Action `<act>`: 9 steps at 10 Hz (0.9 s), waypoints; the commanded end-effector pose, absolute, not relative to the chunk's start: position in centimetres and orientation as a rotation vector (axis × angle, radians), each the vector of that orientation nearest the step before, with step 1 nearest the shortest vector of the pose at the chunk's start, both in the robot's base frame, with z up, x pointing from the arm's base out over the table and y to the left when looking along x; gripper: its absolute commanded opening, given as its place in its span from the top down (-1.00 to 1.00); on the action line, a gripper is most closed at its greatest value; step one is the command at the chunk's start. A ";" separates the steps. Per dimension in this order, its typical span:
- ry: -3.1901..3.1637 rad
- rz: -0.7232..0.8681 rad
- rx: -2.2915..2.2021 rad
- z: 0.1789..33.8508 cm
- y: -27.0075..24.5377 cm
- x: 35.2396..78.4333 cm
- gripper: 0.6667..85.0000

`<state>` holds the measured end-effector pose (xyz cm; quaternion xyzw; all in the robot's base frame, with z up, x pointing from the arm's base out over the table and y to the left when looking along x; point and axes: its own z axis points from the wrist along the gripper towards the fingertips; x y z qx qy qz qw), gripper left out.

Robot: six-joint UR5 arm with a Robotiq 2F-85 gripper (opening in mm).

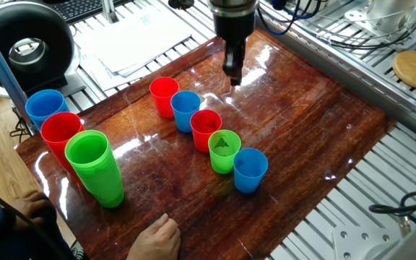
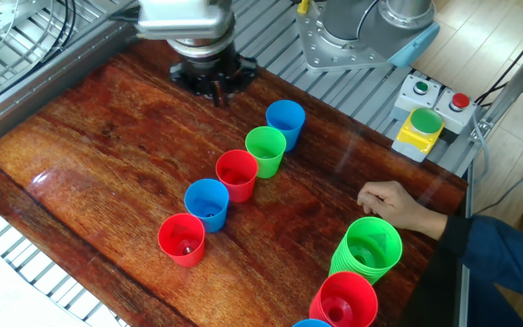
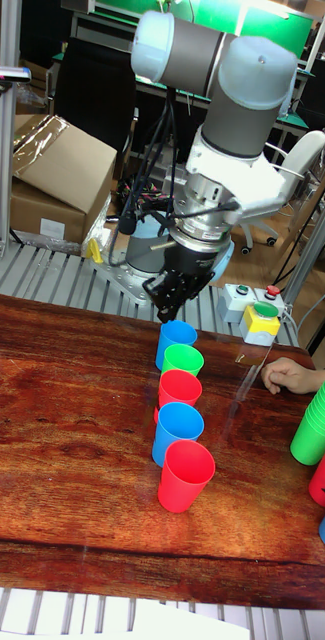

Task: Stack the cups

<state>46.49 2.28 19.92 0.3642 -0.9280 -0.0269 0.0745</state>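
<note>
Five small cups stand upright in one slanted row on the wooden table (image 1: 316, 130), near its middle, each just beside the next. In order along the row: a red cup (image 1: 164, 96), a blue cup (image 1: 185, 110), a second red cup (image 1: 206, 130), a light green cup (image 1: 224, 150) and a second blue cup (image 1: 250, 170). So there are two red, two blue and one green, and none sits inside another. The red and blue cups look empty. Inside the light green cup a darker shape is seen at the bottom, but I cannot tell what it is.

The tool (image 1: 233, 72) hangs high above the middle of the row, holding nothing. Its fingers look close together, but the pictures do not show clearly if they are pressed together or spread.

At one short end of the table stand three piles of nested cups: a tall green pile (image 1: 96, 167), a red pile (image 1: 61, 139) and a blue pile (image 1: 45, 108). A person's hand (image 1: 152, 238) rests on the table edge near the green pile.
</note>
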 end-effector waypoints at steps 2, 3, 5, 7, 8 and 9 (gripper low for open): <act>-2.648 -0.149 1.446 19.2 4.4 45.2 0.11; -2.651 -0.087 1.475 18.7 4.3 45.6 0.12; -2.606 0.021 1.572 17.9 3.5 46.1 0.16; -2.560 -0.018 1.690 16.8 5.2 45.2 0.14; -2.542 -0.015 1.750 16.2 6.0 45.1 0.11; -2.539 -0.032 1.793 15.7 7.1 45.0 0.10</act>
